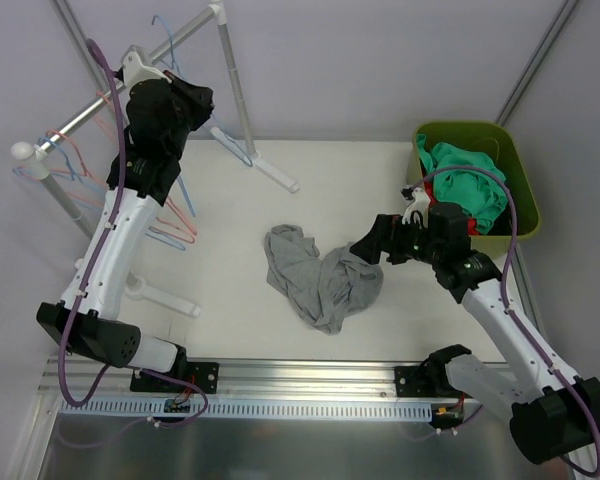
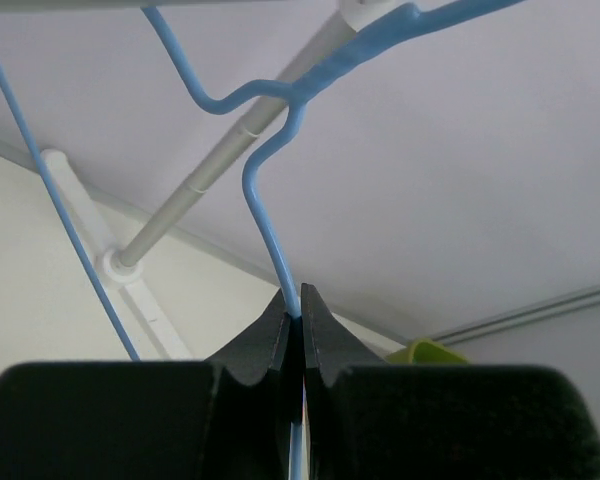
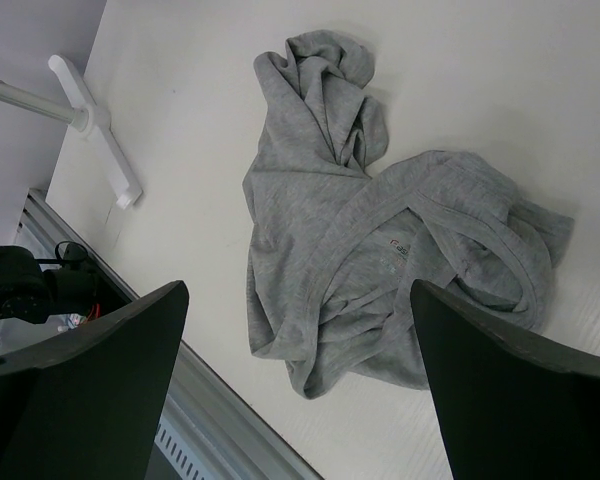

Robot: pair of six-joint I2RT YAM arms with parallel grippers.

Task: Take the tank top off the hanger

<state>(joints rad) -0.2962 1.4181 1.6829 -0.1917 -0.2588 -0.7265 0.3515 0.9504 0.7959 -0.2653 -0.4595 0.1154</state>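
Observation:
The grey tank top [image 1: 318, 275] lies crumpled on the white table, off any hanger; it also shows in the right wrist view [image 3: 370, 260]. My left gripper [image 2: 300, 300] is raised by the white rack rail [image 1: 130, 85] and is shut on the wire of a blue hanger [image 2: 270, 190], whose hook curves over the rail. My right gripper [image 1: 372, 245] is open and empty, hovering well above the right side of the tank top, its fingers [image 3: 90, 370] spread wide.
A white clothes rack [image 1: 235, 95] stands at the back left with several blue and red hangers [image 1: 175, 215] on its rail. A green bin [image 1: 475, 180] with green and red clothes stands at the back right. The rack's foot [image 3: 95, 125] lies left of the tank top.

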